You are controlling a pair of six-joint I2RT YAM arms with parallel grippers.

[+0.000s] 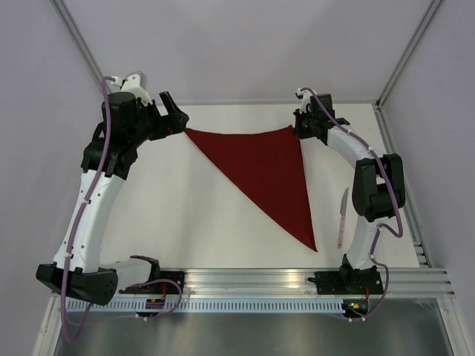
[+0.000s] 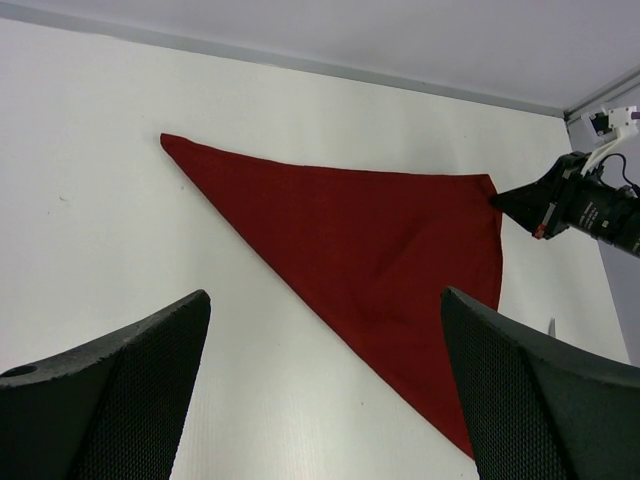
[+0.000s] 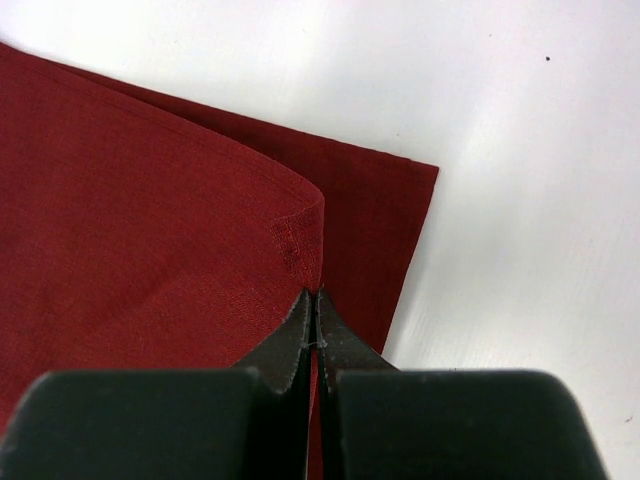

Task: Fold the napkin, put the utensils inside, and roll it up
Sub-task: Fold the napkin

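1. Presently, the napkin point(image 1: 267, 170) lies on the table point(image 1: 185, 222) folded into a triangle. Its far edge runs from one set of jaws to the other.
2. Left gripper point(image 1: 175, 111): jaws spread wide with nothing between them. It is held above the table, just outside the napkin's left corner. In its wrist view the cloth lies ahead of the two fingers point(image 2: 120, 390) and mostly toward the right one.
3. Right gripper point(image 3: 315, 300): jaws pressed together at the napkin's far right corner. The wrist view shows the upper layer's corner drawn up to the fingertips, with red cloth visible in the slit between them. The grip appears to be on that upper layer only.
4. The lower layer lies flat on the table and extends slightly past the fingertips, ahead of them and to their right.
5. The napkin's third corner points toward the arm bases, well back from the right jaws.
6. The knife point(image 1: 342, 217) lies on the table well behind the right jaws, beside the right arm. It is clear of the cloth's long right edge, and neither gripper touches it.
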